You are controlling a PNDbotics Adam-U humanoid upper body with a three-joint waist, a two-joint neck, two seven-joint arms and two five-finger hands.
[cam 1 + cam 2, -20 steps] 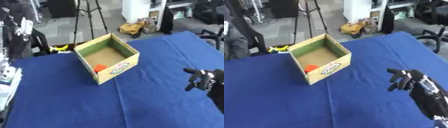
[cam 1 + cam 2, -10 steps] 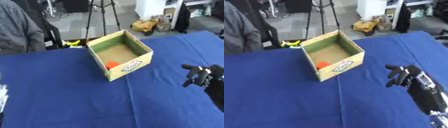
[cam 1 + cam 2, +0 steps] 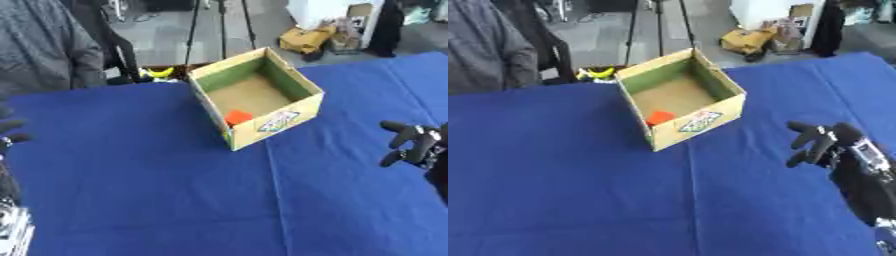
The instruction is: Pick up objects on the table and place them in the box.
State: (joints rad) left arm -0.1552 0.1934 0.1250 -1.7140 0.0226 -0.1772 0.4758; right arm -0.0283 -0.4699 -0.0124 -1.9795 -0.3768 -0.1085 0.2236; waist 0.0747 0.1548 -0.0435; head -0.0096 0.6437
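Open cardboard box (image 3: 262, 102) on blue table (image 3: 157, 190), orange thing (image 3: 237, 117) inside at its 7 o'clock corner, right hand (image 3: 822, 145) at 3 o'clock, fingers spread, empty, left hand (image 3: 10, 131) barely showing at 9 o'clock, fingers unclear, tripod legs (image 3: 219, 20) at 12 o'clock behind box.
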